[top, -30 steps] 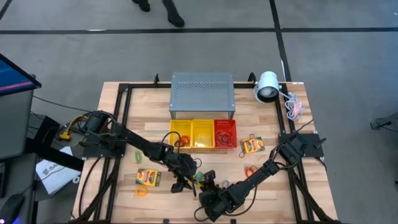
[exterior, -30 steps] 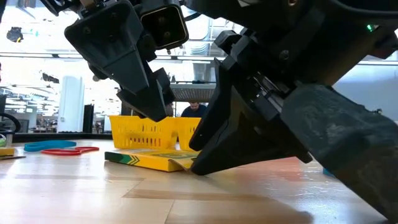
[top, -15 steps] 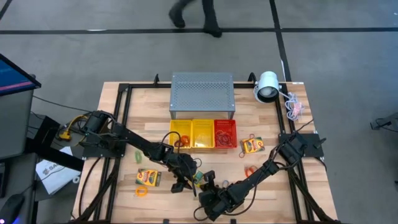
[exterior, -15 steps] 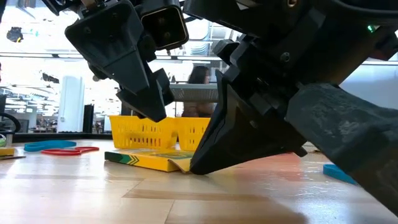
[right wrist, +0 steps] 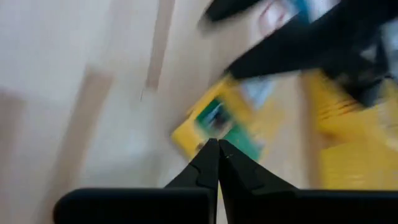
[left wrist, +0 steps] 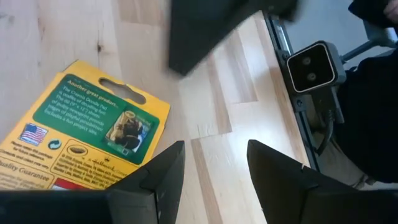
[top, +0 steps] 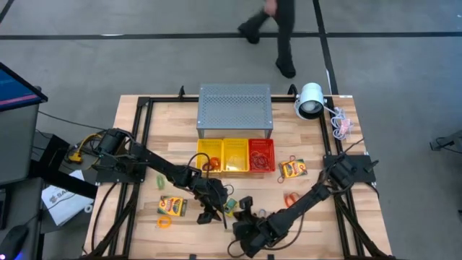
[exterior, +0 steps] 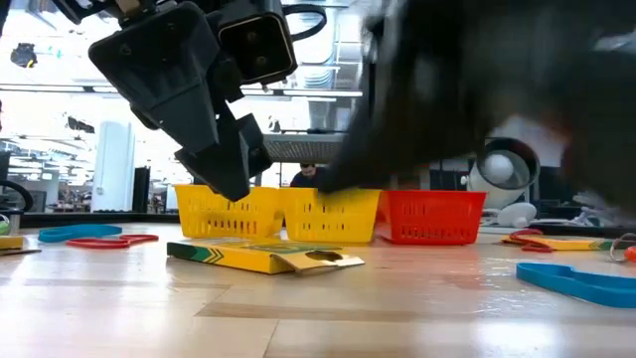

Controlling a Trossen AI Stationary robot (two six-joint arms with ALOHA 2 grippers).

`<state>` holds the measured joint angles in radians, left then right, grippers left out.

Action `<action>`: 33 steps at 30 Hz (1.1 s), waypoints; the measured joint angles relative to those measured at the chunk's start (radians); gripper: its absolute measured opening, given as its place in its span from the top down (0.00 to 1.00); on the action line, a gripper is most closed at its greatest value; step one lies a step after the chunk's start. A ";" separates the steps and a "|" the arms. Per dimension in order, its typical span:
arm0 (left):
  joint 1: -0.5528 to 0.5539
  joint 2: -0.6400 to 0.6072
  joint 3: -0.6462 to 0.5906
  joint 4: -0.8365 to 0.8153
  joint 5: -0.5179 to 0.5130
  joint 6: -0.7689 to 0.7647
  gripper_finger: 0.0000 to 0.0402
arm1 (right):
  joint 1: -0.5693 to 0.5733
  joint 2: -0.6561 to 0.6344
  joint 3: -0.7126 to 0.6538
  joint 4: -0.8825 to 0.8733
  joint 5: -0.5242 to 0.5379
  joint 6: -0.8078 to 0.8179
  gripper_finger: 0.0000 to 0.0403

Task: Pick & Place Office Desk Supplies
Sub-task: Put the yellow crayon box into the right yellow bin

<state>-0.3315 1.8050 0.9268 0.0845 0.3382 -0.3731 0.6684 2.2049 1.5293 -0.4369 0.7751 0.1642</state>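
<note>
Card box [top: 229, 207], yellow-and-green, lies flat on the table [top: 310, 217] near the front edge, between the 2 grippers, in the high view. Left gripper [top: 209, 214] hangs just beside it; right gripper [top: 244, 210] sits on its other side. 2 more card boxes lie well apart: one at front left [top: 172, 206], one at right [top: 292, 169] near the red basket [top: 261, 154]. Band loops [top: 290, 197] scattered at right.

Low view: card box [exterior: 263, 256] rests on the wood, nothing gripping it. Left gripper [exterior: 231, 184] hovers above its far end. Right arm is a dark blur, raised clear of the box.

Left wrist view: left fingers [left wrist: 155, 180] parted, empty, box [left wrist: 81, 134] ahead on the wood.

Right wrist view: right fingers [right wrist: 217, 163] clenched together on nothing, box [right wrist: 217, 124] beyond the tips.

Step looks like the pickup of this box, with no grasp yet. Next move likely needs 1 gripper to spread, straddle a box edge, clamp, then carry it to a basket.
</note>
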 joint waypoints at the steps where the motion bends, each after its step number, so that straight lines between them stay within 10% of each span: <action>1: 0.000 0.000 0.000 0.000 0.000 0.002 0.57 | 0.007 -0.017 0.002 0.003 0.014 0.000 1.00; 23: -0.041 0.000 0.221 -0.454 -0.263 0.363 0.57 | 0.027 -0.112 0.003 0.107 0.035 0.086 0.99; 33: 0.037 -0.001 0.299 -0.620 -0.263 0.387 0.39 | 0.083 -0.123 0.003 0.073 0.097 0.132 0.99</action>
<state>-0.2948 1.8042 1.2263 -0.5352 0.0753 0.0143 0.7519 2.0817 1.5326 -0.3642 0.8724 0.2966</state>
